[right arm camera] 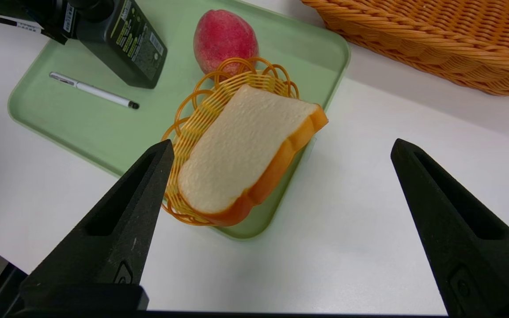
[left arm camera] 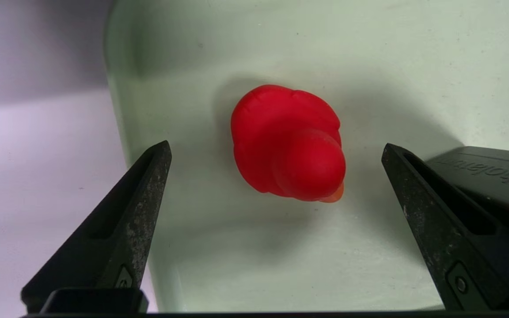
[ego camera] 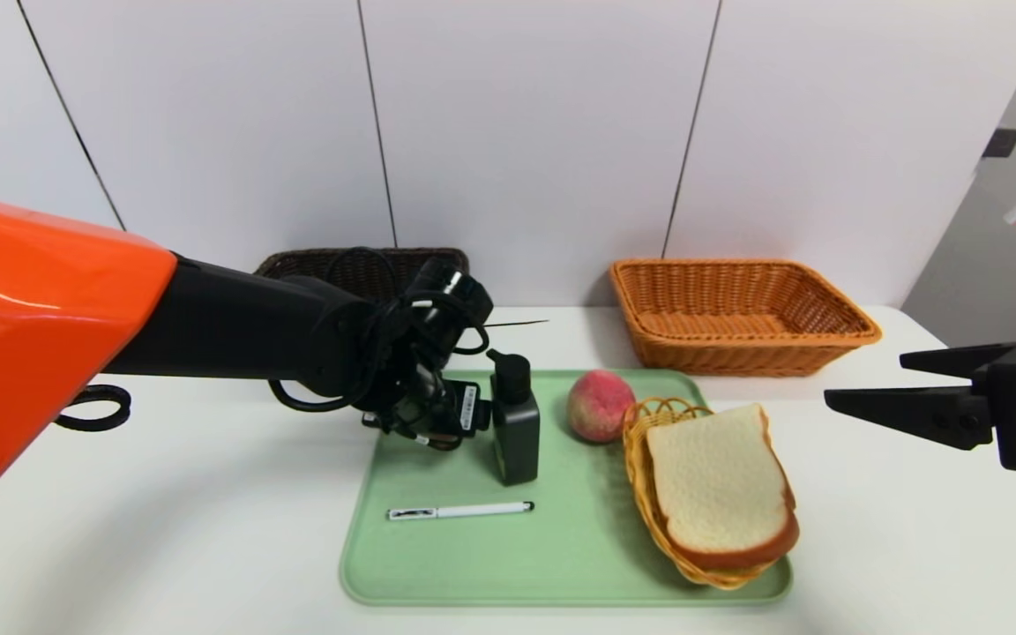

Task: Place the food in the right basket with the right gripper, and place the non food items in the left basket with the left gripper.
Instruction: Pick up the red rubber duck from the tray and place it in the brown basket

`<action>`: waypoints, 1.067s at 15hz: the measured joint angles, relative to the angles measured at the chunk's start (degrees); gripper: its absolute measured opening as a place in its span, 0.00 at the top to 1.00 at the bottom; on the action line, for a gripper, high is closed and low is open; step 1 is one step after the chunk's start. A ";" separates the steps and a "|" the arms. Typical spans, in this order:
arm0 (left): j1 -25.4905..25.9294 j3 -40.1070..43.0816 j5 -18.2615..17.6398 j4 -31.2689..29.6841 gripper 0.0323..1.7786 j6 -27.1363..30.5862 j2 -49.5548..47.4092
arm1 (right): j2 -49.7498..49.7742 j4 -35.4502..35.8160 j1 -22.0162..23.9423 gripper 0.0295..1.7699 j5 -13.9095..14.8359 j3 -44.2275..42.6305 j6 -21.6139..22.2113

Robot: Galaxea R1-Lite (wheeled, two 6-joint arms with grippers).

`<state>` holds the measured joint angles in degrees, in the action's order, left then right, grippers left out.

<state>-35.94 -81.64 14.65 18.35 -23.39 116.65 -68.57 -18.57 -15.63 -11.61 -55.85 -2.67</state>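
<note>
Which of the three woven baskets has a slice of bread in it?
The small yellow oval basket, on the green tray; the large orange-brown and dark brown ones stand behind the tray.

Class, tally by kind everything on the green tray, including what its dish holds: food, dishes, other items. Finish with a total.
Food: 2 (peach, bread slice)
Dishes: 1 (yellow wicker dish)
Other items: 3 (dark bottle, white pen, red object)
Total: 6
</note>
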 joint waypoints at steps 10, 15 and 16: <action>0.13 0.09 0.12 -0.10 0.46 0.00 1.15 | 0.63 -0.04 0.00 0.04 -0.02 0.28 -0.07; 0.16 0.05 0.52 -0.16 0.62 -0.28 1.62 | 1.12 -0.04 0.00 0.04 -0.22 0.65 -0.13; 0.16 0.09 0.56 -0.13 0.62 -0.26 1.62 | 1.23 -0.04 0.00 0.04 -0.27 0.72 -0.11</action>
<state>-35.78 -81.56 15.21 18.21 -23.65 118.27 -67.34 -18.60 -15.63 -11.87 -55.13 -2.78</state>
